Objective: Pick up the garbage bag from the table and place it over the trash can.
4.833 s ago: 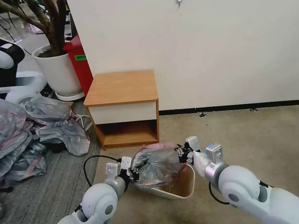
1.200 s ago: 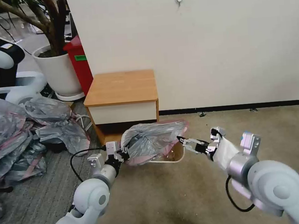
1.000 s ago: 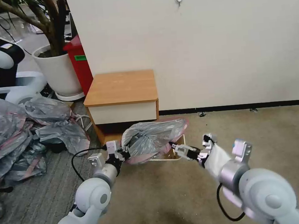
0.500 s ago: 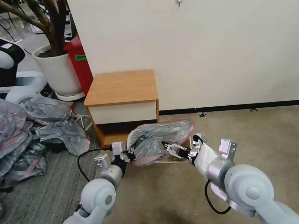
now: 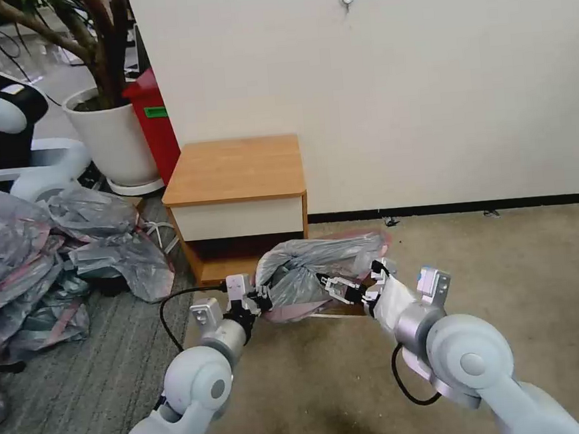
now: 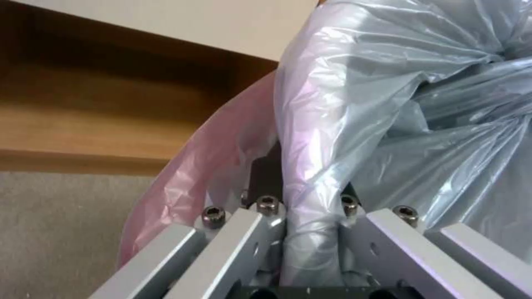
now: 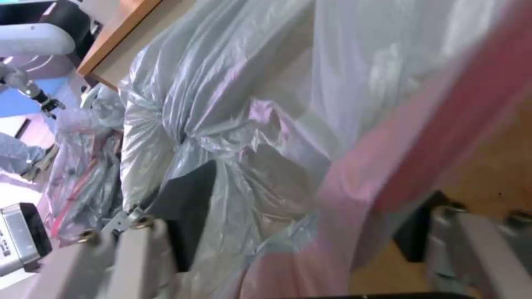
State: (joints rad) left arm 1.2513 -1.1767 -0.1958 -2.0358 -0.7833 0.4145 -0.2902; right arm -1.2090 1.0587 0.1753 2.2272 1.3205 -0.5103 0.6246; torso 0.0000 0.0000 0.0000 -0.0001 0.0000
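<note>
- Garbage bag: crumpled grey plastic with a pink band, bunched over the trash can, on the floor just in front of the table.
- Of the trash can, little to see but a strip of pale rim beneath the bag's near edge.
- Left gripper: at the bag's left end, fingers clamped on a gathered fold of the grey plastic; in the left wrist view, the fold squeezed between the two metal fingers.
- Right gripper: at the bag's near right side, fingers spread apart, with grey plastic and the pink band lying between them in the right wrist view; not closed on anything.
- Table bare on top, white drawer front facing forward, against the wall.
- Heap of similar bags on the floor well to the left.
- White plant pot and red bin beyond the table's left side.
</note>
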